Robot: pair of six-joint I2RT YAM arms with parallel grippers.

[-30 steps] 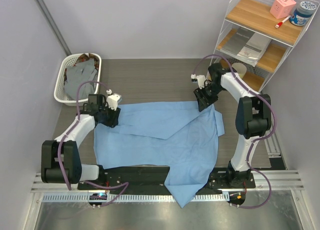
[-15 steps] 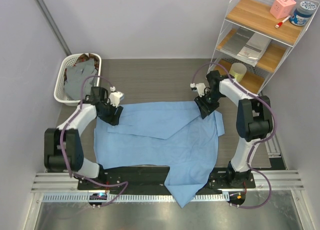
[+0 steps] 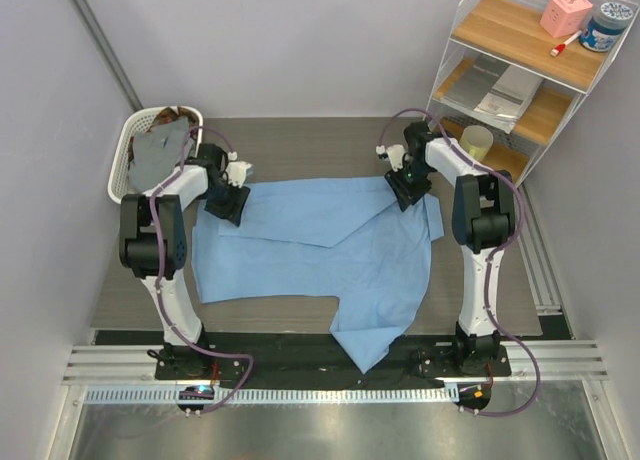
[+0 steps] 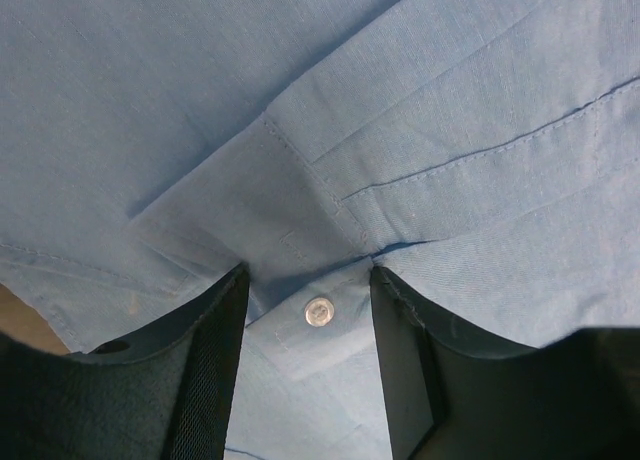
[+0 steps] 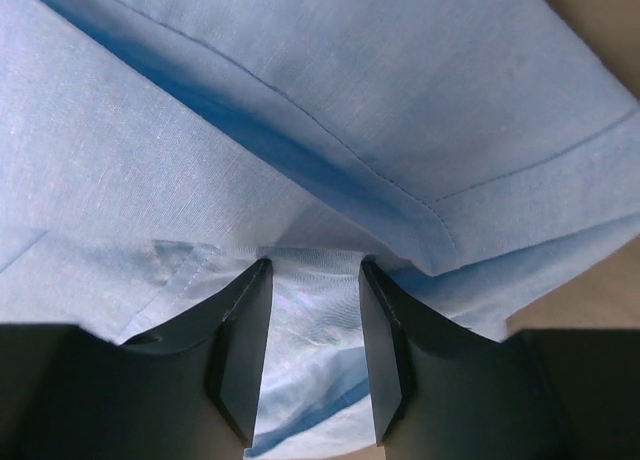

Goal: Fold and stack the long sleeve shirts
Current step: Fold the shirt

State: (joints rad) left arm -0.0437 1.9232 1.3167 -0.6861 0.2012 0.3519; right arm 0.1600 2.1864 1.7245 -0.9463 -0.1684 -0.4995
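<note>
The light blue long sleeve shirt [image 3: 320, 240] lies spread on the table, one corner hanging over the near edge. My left gripper [image 3: 228, 202] rests on its far left edge. In the left wrist view its jaws [image 4: 308, 280] stand apart, tips pressed into the cloth, with a button [image 4: 319, 311] between them. My right gripper [image 3: 405, 192] sits on the far right edge. Its jaws [image 5: 315, 270] are also apart, and pale cloth [image 5: 310, 330] fills the gap. A grey shirt [image 3: 155, 152] and a brown one [image 3: 172, 113] lie in the basket.
A white basket [image 3: 118, 180] stands at the far left of the table. At the far right stands a wire shelf [image 3: 455, 55] with wooden boards, holding papers, a cup, a pink box and a jar. Walls close in on both sides.
Both grippers have moved toward the far side of the table, and the blue shirt has slid with them. Less of it hangs over the near edge.
</note>
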